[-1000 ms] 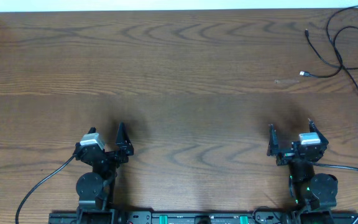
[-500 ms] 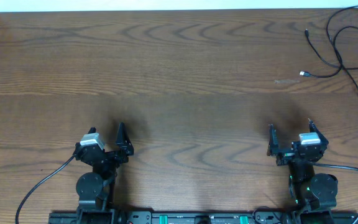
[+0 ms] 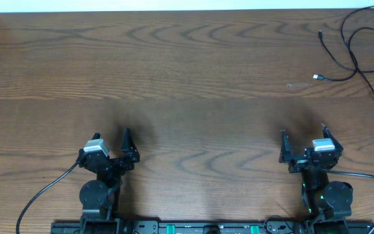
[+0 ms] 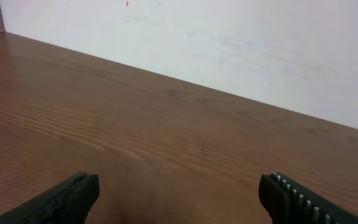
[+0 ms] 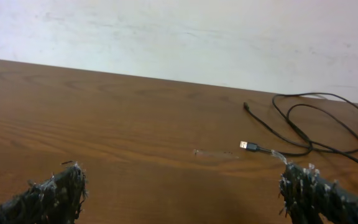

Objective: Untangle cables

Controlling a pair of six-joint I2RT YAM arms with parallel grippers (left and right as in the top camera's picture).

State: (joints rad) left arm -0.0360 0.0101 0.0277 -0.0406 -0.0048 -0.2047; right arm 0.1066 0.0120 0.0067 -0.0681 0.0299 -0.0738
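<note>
My left tool (image 4: 179,182) and right tool (image 5: 182,177) both stand apart, empty. The black cable (image 3: 356,66) looks light, limp (likely slippery); I'd pinch beside its plug (image 3: 316,77).

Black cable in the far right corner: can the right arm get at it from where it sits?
Probably yes. The black cable lies loose on the table, ahead and right of the right gripper, whose jaws stand open; nothing lies between. Whether the stretch suffices I can't tell.
</note>
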